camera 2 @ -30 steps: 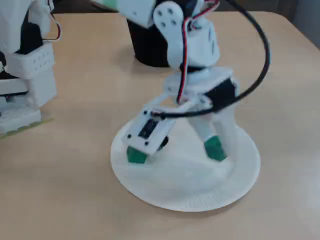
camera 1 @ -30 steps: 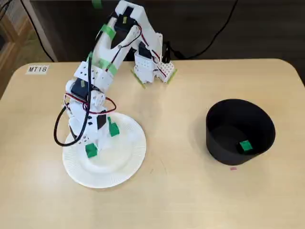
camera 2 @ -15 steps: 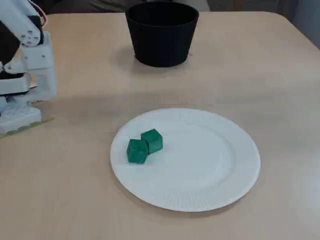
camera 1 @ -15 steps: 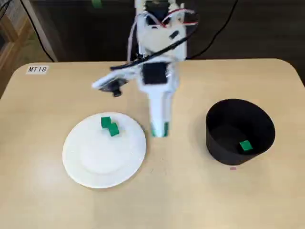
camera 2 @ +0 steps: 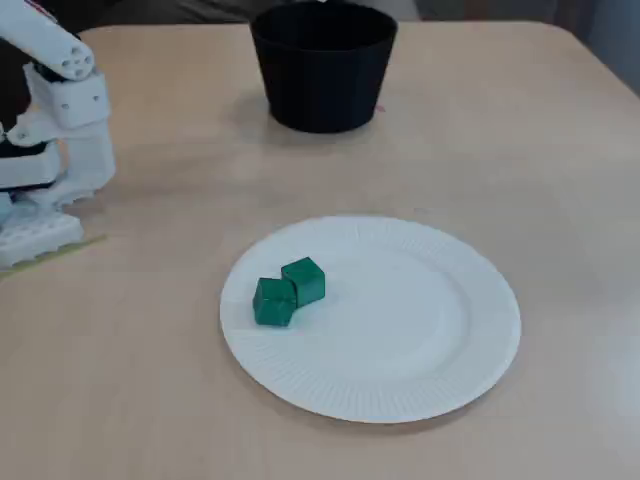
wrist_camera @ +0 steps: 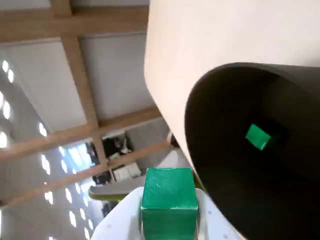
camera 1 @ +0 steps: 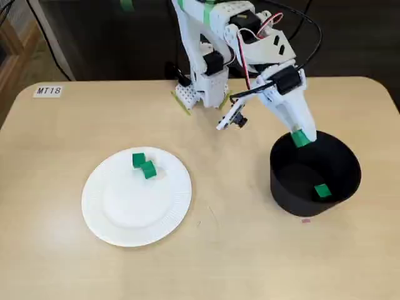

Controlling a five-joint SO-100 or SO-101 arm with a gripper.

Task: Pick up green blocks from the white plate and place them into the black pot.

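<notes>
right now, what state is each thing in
gripper: shut on held block, at pot's rim
held block: gripped, not yet dropped
pot: upright
inner block: lying on pot's bottom
plate: flat, holds two blocks
plate blocks: touching, near plate's rim

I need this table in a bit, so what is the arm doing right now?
The arm is moving green blocks from a plate to a pot. Its gripper is shut on the held block, raised at the rim of the black pot and not yet released. The dropped block lies inside the pot. On the white plate, the nearer block touches the farther block, both waiting.
</notes>
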